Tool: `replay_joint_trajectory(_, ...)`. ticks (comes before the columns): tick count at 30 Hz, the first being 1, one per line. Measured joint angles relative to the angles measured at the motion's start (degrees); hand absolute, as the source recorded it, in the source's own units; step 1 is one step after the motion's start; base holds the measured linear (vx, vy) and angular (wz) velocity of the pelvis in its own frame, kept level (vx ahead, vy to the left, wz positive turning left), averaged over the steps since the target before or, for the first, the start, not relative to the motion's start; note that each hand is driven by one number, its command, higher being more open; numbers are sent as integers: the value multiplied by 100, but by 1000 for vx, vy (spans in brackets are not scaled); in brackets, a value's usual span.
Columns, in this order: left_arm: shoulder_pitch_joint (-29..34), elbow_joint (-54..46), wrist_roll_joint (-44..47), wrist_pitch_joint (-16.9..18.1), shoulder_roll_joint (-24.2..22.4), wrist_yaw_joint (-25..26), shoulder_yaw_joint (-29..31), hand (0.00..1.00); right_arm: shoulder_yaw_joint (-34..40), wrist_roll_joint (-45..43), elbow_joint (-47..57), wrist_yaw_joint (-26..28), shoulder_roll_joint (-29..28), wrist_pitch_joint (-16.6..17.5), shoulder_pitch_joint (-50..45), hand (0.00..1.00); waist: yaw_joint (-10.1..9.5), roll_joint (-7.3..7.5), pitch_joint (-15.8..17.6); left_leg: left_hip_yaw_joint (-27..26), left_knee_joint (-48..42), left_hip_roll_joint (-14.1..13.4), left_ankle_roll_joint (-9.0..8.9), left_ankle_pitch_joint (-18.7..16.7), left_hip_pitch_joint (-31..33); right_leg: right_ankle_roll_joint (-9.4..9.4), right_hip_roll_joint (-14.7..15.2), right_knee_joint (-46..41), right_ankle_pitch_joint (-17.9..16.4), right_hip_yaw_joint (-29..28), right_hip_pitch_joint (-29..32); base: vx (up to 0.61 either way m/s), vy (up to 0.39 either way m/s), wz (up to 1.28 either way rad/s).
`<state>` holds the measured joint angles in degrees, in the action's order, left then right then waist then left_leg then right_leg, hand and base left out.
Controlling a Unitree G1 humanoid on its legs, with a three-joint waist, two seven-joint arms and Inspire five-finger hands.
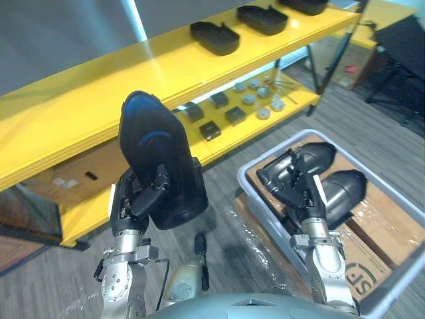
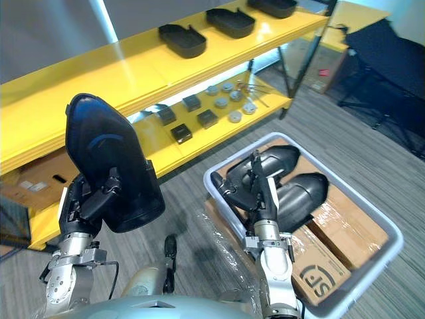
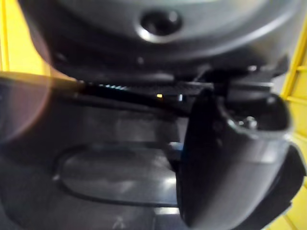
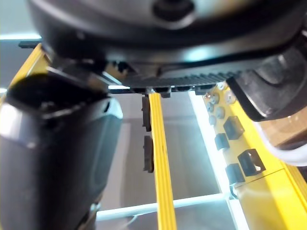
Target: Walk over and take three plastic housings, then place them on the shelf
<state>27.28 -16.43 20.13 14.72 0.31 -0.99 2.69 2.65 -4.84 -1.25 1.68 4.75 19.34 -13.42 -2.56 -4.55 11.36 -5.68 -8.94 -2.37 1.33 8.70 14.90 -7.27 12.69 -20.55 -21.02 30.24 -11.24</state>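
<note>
My left hand (image 1: 136,196) is shut on a black plastic housing (image 1: 156,156) and holds it upright in front of the yellow shelf (image 1: 80,106). Close up, the thumb (image 3: 230,158) presses on the housing's dark shell (image 3: 96,158). Three more black housings lie in a row on the shelf's top board, at the right: one (image 1: 214,36), a second (image 1: 262,18) and a third (image 1: 305,5). My right hand (image 1: 299,186) hovers over the grey bin (image 1: 247,174), its fingers loosely bent with nothing in them. Two housings (image 1: 315,156) (image 1: 345,189) lie in the bin behind it.
The lower shelf board carries small black blocks (image 1: 219,113) and grey round parts (image 1: 262,96). The bin rests on a cardboard box (image 1: 362,266) wrapped in film. Dark equipment (image 1: 405,46) stands on the grey floor at the far right.
</note>
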Motion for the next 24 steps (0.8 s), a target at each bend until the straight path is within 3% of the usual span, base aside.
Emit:
replay_joint_trajectory(1,14,-1,2,0,-15,33,83,0,19,-4,-1,-23,-26,16,49,100,-33,71,3,23,5,101,-111,63,-9,-49,89,1,-26,99,-78,89,39,29)
replay_joint_trajectory(4,-27,-137,-1,0,-69,37,383,0,-6,-2,-11,-51,-77,61,398,100,-127,114,46,45,-137,299,-70,-56,86,-116,249,96,9,211,-183,146,101,27)
replay_joint_trajectory(6,-53,-245,-1,4,-97,5,587,0,-42,3,-27,-70,-113,68,537,100,-214,259,129,67,-345,431,-39,-275,105,-95,396,-103,63,167,-252,149,94,27)
replay_joint_trajectory(7,-107,-244,-5,4,-104,-10,690,0,-91,8,-30,-104,-121,71,564,100,-217,298,146,165,-432,500,11,-376,88,88,529,-636,174,-5,-69,147,113,51)
replay_joint_trajectory(8,-146,-244,-28,3,-105,-41,788,0,-114,17,-40,-114,-120,76,579,100,-213,308,152,260,-452,550,43,-445,51,454,666,-1430,454,-256,265,156,125,52)
replay_joint_trajectory(9,-167,-244,-41,3,-105,-56,845,0,-117,23,-50,-125,-126,78,587,100,-214,315,156,307,-440,581,58,-486,15,695,742,-1857,707,-388,490,249,170,43)
replay_joint_trajectory(10,-171,-243,-56,2,-99,-44,966,0,-158,134,-186,-187,-229,79,599,100,-180,337,171,468,-220,608,88,-525,-263,925,814,-2685,1670,-812,921,187,123,30)
replay_joint_trajectory(11,-173,-245,-55,5,-85,-15,990,0,-158,227,-268,-220,-261,88,596,100,-166,352,156,536,-80,570,94,-527,-386,805,773,-2878,1630,-1002,1048,288,107,38)
replay_joint_trajectory(12,-257,-240,-46,7,-75,25,1033,0,-182,253,-321,-235,-335,87,580,100,-135,343,159,686,75,544,156,-529,-548,625,627,-2914,1065,-1230,1283,184,21,34)
replay_joint_trajectory(13,-295,-240,-34,7,-85,34,1067,0,-202,275,-320,-234,-337,88,578,100,-102,358,150,753,141,534,173,-527,-610,612,529,-2812,841,-1311,1429,265,33,50)
replay_joint_trajectory(14,-377,-227,-25,8,-76,35,1099,0,-199,339,-300,-223,-338,92,573,100,-15,327,168,901,263,497,195,-535,-736,634,250,-2282,614,-1468,1732,159,23,39)
replay_joint_trajectory(15,-424,-209,-28,7,-72,37,1093,0,-176,398,-292,-222,-338,103,554,100,-3,321,169,946,310,475,200,-539,-788,642,122,-2005,610,-1566,1859,219,-23,49)
replay_joint_trajectory(17,-532,-194,-25,12,-45,62,993,0,-62,374,-202,-186,-337,110,430,100,173,322,170,1217,352,478,198,-604,-893,487,-335,-1049,729,-2176,2273,192,-89,73)
replay_joint_trajectory(19,-467,-191,-26,14,-15,36,855,0,22,131,-80,-61,-337,110,259,100,280,395,142,1363,355,560,148,-691,-1021,369,-474,-484,892,-2420,2220,131,-124,71)
replay_joint_trajectory(20,-391,-193,-26,15,-6,9,805,0,40,-49,43,27,-338,111,116,100,269,567,50,1400,414,706,108,-762,-1168,440,-418,-104,975,-2408,2061,231,-226,46)
replay_joint_trajectory(21,-378,-186,-25,16,-25,23,785,0,36,-59,152,53,-334,111,63,100,256,725,-50,1360,378,833,54,-878,-1224,409,-349,239,1348,-2432,1898,256,-246,46)
replay_joint_trajectory(24,-381,-224,-22,24,-118,-20,606,0,124,-286,248,65,-251,112,121,100,210,527,-163,1031,122,432,-149,-1048,-1223,480,-582,696,1612,-2133,1487,260,-215,29)
